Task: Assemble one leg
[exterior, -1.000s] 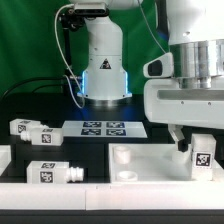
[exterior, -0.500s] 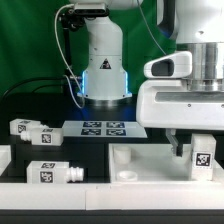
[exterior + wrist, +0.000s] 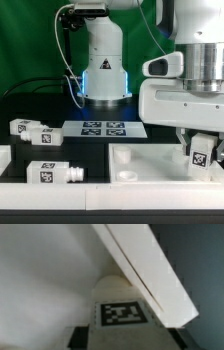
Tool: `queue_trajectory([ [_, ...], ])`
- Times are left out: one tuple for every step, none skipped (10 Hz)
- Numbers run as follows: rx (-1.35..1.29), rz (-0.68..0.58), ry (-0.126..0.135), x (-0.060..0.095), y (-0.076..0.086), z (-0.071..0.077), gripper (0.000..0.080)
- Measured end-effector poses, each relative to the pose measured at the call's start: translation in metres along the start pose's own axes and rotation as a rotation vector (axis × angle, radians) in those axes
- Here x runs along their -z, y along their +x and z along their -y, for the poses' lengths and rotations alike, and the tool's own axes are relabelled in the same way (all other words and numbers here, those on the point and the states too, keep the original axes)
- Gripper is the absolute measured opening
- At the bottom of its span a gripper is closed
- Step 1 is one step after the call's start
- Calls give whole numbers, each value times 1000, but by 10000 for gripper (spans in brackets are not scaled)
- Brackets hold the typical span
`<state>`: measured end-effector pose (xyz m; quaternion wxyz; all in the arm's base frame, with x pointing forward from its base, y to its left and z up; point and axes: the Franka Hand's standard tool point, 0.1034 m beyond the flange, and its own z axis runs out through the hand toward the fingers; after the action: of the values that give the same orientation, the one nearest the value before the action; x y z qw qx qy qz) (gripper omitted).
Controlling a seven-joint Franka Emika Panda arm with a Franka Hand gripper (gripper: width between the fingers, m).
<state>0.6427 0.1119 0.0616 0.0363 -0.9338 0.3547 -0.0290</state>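
Observation:
My gripper (image 3: 201,143) is shut on a white leg (image 3: 202,154) with a black-and-white tag. It holds the leg upright over the right end of the wide flat white panel (image 3: 150,160). In the wrist view the leg (image 3: 122,308) runs out from between the two dark fingers (image 3: 85,337) toward the panel's surface (image 3: 45,274), beside the panel's raised edge (image 3: 150,269). I cannot tell if the leg's tip touches the panel. Three more legs lie on the exterior view's left: two together (image 3: 32,131) and one nearer the front (image 3: 52,172).
The marker board (image 3: 105,128) lies flat in front of the robot base (image 3: 103,70). A low white rail (image 3: 60,193) runs along the front edge of the black table. A round socket (image 3: 127,175) shows at the panel's near corner.
The gripper with the leg has barely moved. The loose legs and the panel have not moved.

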Motion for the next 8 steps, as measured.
queue_trajectory([
  [-130,1,-1,0,1,0,284],
  [-272,14,-1,0,0,0,284],
  [-466,31,11,0,2,-2,284],
  [-616,48,21,0,2,-2,284],
  [-749,61,29,-1,1,-1,284],
  [-855,70,32,-1,0,-1,284],
  [-853,68,33,-1,0,0,284],
  [-847,68,33,-1,0,0,284],
])
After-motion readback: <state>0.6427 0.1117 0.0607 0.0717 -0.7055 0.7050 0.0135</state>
